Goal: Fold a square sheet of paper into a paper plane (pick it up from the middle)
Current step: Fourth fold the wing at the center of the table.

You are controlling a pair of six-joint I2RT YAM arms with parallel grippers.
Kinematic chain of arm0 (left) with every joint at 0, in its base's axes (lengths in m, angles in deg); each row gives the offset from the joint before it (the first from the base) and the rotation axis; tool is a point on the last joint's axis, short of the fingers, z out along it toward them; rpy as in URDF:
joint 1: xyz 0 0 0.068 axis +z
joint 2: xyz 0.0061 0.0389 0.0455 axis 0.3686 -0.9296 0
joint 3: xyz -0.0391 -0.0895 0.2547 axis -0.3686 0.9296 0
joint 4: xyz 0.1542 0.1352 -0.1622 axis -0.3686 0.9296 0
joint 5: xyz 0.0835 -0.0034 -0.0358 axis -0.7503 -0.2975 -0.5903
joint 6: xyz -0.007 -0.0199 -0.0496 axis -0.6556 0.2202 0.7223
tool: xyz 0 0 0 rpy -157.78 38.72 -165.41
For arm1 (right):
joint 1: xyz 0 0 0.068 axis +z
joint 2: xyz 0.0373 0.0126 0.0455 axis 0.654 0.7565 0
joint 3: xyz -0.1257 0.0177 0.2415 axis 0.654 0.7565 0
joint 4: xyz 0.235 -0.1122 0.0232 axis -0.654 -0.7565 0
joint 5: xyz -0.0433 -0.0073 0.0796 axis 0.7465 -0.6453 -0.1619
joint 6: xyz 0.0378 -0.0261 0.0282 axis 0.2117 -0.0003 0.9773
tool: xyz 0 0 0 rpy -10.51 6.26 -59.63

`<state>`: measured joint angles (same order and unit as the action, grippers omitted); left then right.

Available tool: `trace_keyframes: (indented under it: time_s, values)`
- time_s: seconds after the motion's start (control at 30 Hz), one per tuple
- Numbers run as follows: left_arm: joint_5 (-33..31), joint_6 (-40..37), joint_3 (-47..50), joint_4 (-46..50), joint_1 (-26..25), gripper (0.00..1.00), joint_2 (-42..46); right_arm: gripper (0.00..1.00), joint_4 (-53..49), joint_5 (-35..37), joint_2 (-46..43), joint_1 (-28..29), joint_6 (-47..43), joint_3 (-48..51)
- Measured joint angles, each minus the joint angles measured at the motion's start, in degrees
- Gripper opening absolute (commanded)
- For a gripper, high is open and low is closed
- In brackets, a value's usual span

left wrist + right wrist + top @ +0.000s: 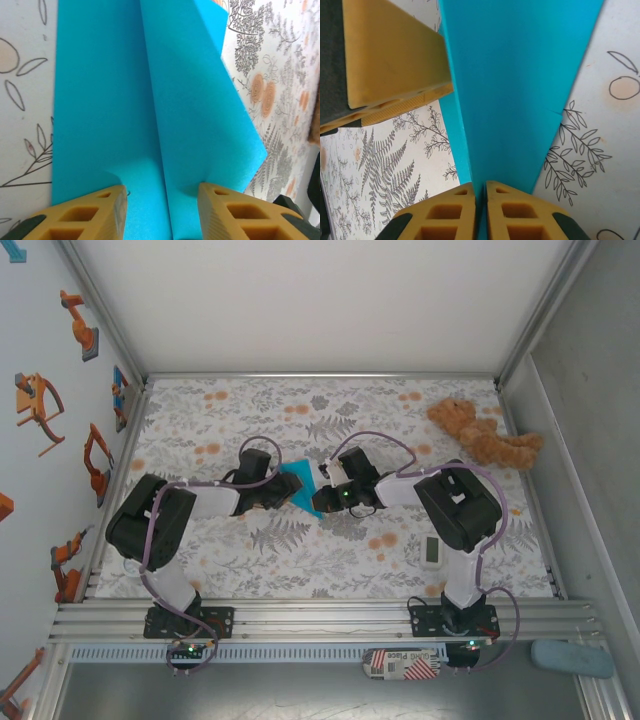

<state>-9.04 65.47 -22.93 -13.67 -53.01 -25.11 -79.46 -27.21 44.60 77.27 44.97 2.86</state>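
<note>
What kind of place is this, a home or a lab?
Most likely a robot lab work cell: a left arm and right arm bolted to an aluminium rail, white walls with robot stickers, and props like a teddy and paper.

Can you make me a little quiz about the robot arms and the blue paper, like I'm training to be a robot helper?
1. True or false: the teddy bear is lying on top of the blue paper.
2. Which arm's jaws are pinched on the paper's fold? A. left B. right C. neither
3. Fill the gap: the white timer lies on the table nearest the base of the ___ arm.

Key
1. False. The bear lies by the far right corner, apart from the paper.
2. B. The right jaws squeeze the fold, and the left jaws stand apart.
3. right
</note>
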Motion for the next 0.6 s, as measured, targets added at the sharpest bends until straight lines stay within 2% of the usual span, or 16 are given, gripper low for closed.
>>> trace_keyframes:
  time_s: [0.33,0.6]
  values:
    - [-3.0,-1.6,-6.3,11.3,-1.0,0.49,-1.2,0.21,0.0,0.6,-1.2,0.0,0.1,0.0]
    - [-3.1,-1.6,-9.0,15.2,-1.2,0.49,-2.4,0.22,0.0,1.8,-1.3,0.0,0.4,0.0]
